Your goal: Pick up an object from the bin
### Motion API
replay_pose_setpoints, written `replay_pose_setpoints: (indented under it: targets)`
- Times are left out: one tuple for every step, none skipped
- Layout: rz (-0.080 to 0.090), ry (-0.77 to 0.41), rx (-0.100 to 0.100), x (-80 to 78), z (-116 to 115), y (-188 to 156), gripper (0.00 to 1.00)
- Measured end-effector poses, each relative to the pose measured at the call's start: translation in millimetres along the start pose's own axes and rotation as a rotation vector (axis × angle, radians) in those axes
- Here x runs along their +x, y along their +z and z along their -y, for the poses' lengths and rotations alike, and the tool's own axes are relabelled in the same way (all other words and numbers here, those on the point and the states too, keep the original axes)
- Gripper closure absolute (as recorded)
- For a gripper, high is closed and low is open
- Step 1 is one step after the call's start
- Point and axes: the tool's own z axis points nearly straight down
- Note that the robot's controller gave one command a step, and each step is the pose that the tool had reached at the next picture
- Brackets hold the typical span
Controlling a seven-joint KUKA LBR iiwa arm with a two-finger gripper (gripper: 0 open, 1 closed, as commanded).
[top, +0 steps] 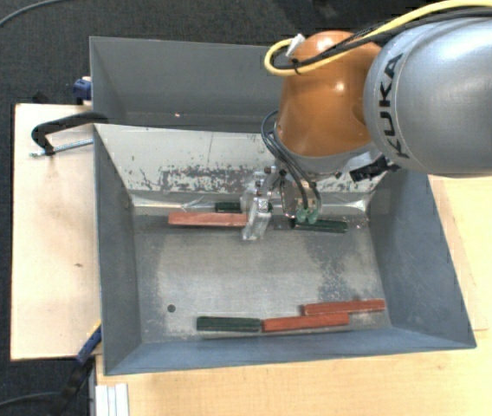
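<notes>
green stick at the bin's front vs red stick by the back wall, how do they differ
Colour: the front green stick is dark green, the back red stick reddish brown. Place: the back red stick ends beside the end effector; the front green stick lies well clear of it. Both are slim, straight and lie flat.
</notes>
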Motion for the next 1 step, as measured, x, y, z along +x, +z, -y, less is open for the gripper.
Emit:
replay_pose_setpoints:
  targets:
    - [0.000, 0.016, 0.002, 4.4, 22.3, -86.2, 1.00]
